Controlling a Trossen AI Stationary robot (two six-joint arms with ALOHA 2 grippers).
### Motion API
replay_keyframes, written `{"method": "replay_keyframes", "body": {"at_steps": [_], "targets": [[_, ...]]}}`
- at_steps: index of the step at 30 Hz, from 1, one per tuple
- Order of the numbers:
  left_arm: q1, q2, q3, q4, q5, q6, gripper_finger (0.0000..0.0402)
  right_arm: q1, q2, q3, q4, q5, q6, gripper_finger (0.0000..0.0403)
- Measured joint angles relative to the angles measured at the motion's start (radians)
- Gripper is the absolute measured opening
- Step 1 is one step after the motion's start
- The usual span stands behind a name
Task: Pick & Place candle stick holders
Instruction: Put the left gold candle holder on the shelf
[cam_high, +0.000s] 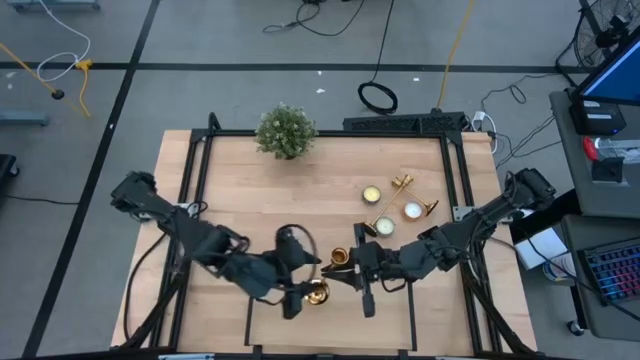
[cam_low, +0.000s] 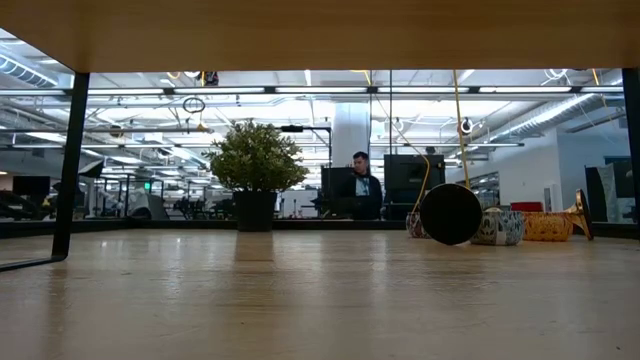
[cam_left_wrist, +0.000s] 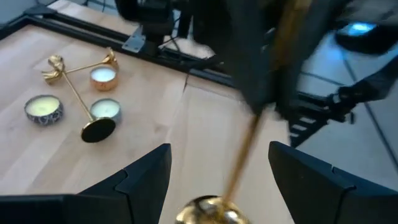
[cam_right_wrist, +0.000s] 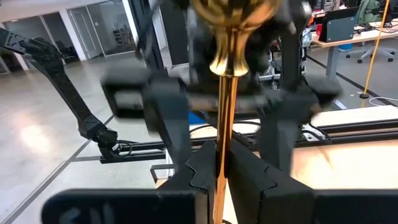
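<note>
Near the front edge of the surface (cam_high: 230, 170), our right gripper (cam_high: 352, 268) has its fingers clamped on the stem of a candle stick holder (cam_high: 327, 277). Our left gripper (cam_high: 296, 283) faces it, fingers spread wide around its flared end without closing. Three small tins (cam_high: 372, 194) holding pale candle wax sit beside two more candle stick holders lying flat (cam_high: 400, 186) toward the right edge.

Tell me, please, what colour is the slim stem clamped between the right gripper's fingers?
Shiny gold brass: the candlestick holder's slim stem shows best in the right wrist view.
</note>
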Motion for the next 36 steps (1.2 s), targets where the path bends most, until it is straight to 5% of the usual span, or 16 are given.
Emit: {"method": "replay_keyframes", "body": {"at_steps": [18, 36], "targets": [[0.023, 0.012, 0.001, 0.042, 0.035, -0.003, 0.0267, -0.002, 0.000, 0.000, 0.007, 0.001, -0.004, 0.0026], [0.044, 0.012, 0.000, 0.055, 0.095, 0.017, 0.0049, -0.003, 0.000, 0.000, 0.007, 0.008, -0.008, 0.0025]]}}
